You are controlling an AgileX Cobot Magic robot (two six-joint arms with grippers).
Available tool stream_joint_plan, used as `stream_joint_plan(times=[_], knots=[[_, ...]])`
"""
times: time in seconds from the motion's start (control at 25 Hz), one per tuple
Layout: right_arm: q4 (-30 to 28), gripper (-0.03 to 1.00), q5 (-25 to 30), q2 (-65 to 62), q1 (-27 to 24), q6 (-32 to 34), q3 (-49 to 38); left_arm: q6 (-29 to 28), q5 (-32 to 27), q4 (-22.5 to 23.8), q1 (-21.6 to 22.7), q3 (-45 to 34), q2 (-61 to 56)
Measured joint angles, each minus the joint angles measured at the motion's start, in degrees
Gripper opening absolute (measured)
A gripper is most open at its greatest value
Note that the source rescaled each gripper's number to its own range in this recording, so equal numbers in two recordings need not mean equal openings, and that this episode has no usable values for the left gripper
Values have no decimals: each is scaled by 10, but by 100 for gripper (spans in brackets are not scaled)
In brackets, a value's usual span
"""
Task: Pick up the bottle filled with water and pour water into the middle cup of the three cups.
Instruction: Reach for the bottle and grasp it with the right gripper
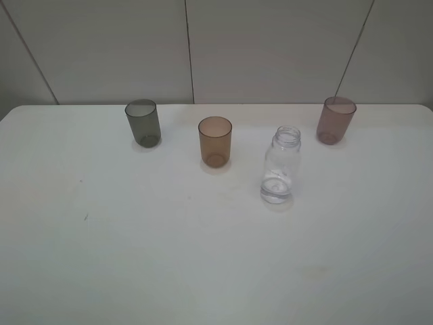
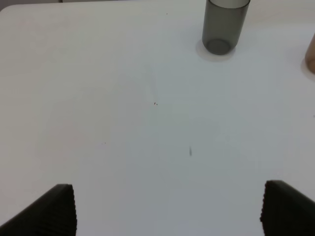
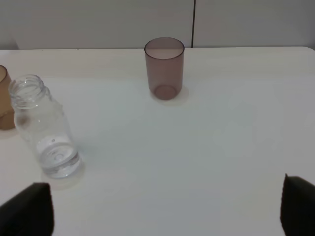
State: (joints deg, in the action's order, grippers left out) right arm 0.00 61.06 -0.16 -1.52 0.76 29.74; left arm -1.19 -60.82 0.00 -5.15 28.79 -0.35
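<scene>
Three cups stand upright across the far half of the white table (image 1: 203,257): a smoky grey cup (image 1: 143,122) on the left, the orange-brown middle cup (image 1: 215,141), and a pink-mauve cup (image 1: 335,120) on the right. The clear capless bottle (image 1: 280,165) stands between the middle and right cups, a little nearer, with water in its base. No arm shows in the high view. My left gripper (image 2: 167,209) is open over bare table, well short of the grey cup (image 2: 224,25). My right gripper (image 3: 167,209) is open too, with the bottle (image 3: 43,127) and the pink-mauve cup (image 3: 164,68) ahead of it.
A pale panelled wall (image 1: 216,47) rises behind the table's far edge. An edge of the orange-brown cup (image 3: 5,101) peeks out beside the bottle in the right wrist view. A few small dark specks (image 2: 190,151) mark the tabletop.
</scene>
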Motion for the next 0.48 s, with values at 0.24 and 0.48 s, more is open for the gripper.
stream_joint_plan(times=[0.24,0.48], knots=[[0,100,0,0,0,0,0,0,0,0,0,0,0],[0,100,0,0,0,0,0,0,0,0,0,0,0]])
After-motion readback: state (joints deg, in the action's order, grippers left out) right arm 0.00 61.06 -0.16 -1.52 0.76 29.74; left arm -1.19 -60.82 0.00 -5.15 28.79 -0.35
